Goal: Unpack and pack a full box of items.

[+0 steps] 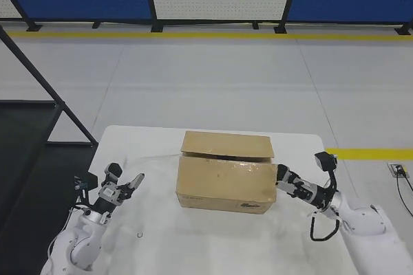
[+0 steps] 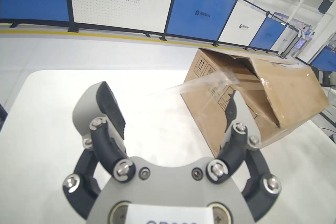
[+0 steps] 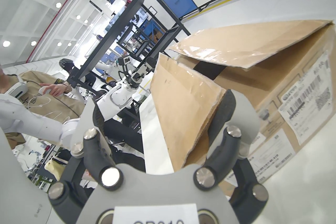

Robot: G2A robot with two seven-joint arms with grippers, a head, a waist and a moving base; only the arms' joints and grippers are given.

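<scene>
A brown cardboard box (image 1: 226, 180) stands in the middle of the white table (image 1: 144, 144). Its two top flaps are partly lifted, with a dark gap between them (image 1: 227, 159). A strip of clear tape (image 2: 194, 83) hangs off the box's top edge and trails toward my left gripper (image 1: 124, 184), which is held open above the table left of the box (image 2: 265, 93) with nothing between its fingers (image 2: 110, 107). My right gripper (image 1: 283, 173) is open at the box's right end. In the right wrist view the corner of the near flap (image 3: 183, 104) lies between its fingers (image 3: 225, 109).
A black metal frame (image 1: 34, 117) stands off the table's left side. A small wire hook (image 1: 139, 236) lies on the table in front of my left gripper. Bare table surface lies in front of the box and behind it.
</scene>
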